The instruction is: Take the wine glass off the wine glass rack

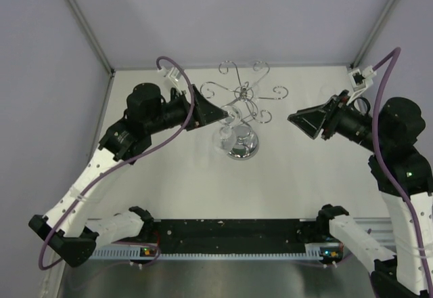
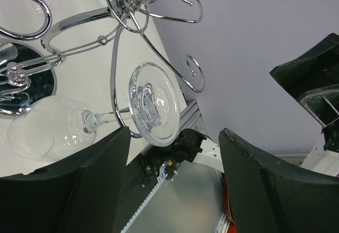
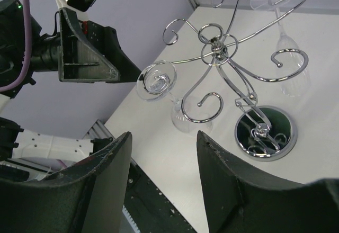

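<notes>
The chrome wine glass rack (image 1: 245, 98) stands mid-table on its round mirrored base (image 1: 242, 145). It also shows in the right wrist view (image 3: 217, 47) and the left wrist view (image 2: 132, 0). A clear wine glass (image 3: 159, 82) hangs upside down from a scroll arm on the rack's left side, its bowl low (image 1: 223, 139). In the left wrist view its foot (image 2: 155, 103) sits just beyond my fingers. My left gripper (image 1: 220, 113) (image 2: 175, 132) is open and empty, right beside that glass. My right gripper (image 1: 298, 118) (image 3: 163, 134) is open and empty, well right of the rack.
A second clear glass (image 3: 291, 63) hangs from a far arm of the rack. Grey walls enclose the white table (image 1: 291, 189) at the back and sides. A black strip and a metal rail (image 1: 237, 233) run along the near edge between the arm bases.
</notes>
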`<state>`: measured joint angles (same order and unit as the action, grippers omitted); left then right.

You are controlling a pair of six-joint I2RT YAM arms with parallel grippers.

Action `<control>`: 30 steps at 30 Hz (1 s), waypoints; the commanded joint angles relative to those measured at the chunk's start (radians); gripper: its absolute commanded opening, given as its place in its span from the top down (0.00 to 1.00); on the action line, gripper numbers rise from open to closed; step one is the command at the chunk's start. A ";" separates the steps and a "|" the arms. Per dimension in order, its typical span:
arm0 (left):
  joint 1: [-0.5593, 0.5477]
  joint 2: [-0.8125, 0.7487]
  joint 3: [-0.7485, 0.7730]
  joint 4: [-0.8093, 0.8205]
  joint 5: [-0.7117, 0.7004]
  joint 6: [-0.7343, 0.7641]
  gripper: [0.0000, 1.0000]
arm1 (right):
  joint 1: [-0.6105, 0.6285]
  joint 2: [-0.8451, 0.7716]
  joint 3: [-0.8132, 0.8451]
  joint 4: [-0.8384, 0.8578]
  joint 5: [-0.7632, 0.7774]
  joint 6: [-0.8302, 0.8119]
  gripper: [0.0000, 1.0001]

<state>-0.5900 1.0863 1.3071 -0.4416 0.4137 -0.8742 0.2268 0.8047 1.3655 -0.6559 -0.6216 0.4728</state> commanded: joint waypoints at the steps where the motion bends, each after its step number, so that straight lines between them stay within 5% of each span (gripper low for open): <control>1: -0.007 0.006 0.011 0.058 0.004 -0.005 0.27 | 0.008 -0.013 -0.006 0.042 0.003 0.000 0.48; 30: -0.019 0.015 0.057 0.049 0.019 -0.012 0.27 | 0.005 -0.025 -0.029 0.041 0.011 -0.007 0.48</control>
<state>-0.5983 1.1019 1.3190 -0.4343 0.4294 -0.8886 0.2268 0.7918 1.3350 -0.6533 -0.6140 0.4725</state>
